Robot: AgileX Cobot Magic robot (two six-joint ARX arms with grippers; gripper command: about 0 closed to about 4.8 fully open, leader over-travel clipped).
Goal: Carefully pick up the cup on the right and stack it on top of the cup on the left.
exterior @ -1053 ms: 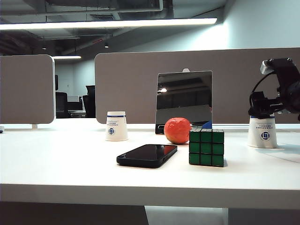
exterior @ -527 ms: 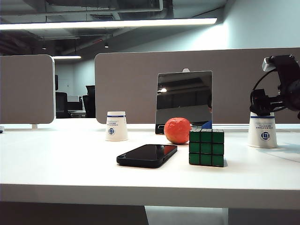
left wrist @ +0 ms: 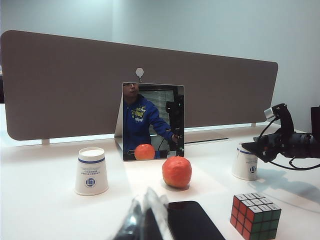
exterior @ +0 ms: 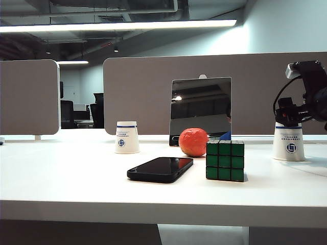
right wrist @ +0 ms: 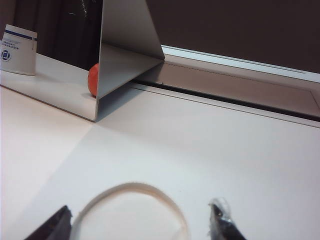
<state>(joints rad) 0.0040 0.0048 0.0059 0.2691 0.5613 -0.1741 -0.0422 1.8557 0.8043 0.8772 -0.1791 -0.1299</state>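
The right cup (exterior: 289,144) stands upside down at the table's right; its white round base (right wrist: 131,212) lies between my right gripper's fingers. My right gripper (exterior: 287,120) (right wrist: 140,206) hangs over that cup's top, open. One fingertip (right wrist: 61,220) is almost against the rim and the other (right wrist: 220,220) stands a little off it. The left cup (exterior: 127,138) (left wrist: 91,171) (right wrist: 19,50), also upside down with a blue band, stands far to the left. My left gripper (left wrist: 146,220) hovers well above the table with its fingers together, holding nothing. The left wrist view also shows the right cup (left wrist: 245,162) and my right gripper (left wrist: 256,150).
A black phone (exterior: 160,169) lies in front, a green-faced puzzle cube (exterior: 225,161) to its right, and an orange ball (exterior: 193,142) behind them. An upright mirror (exterior: 200,109) stands at the back, before grey divider panels (exterior: 143,92). All lie between the two cups.
My right gripper has stayed over the right cup and its jaws have narrowed. The cup has shifted slightly to the right. The left arm has not moved.
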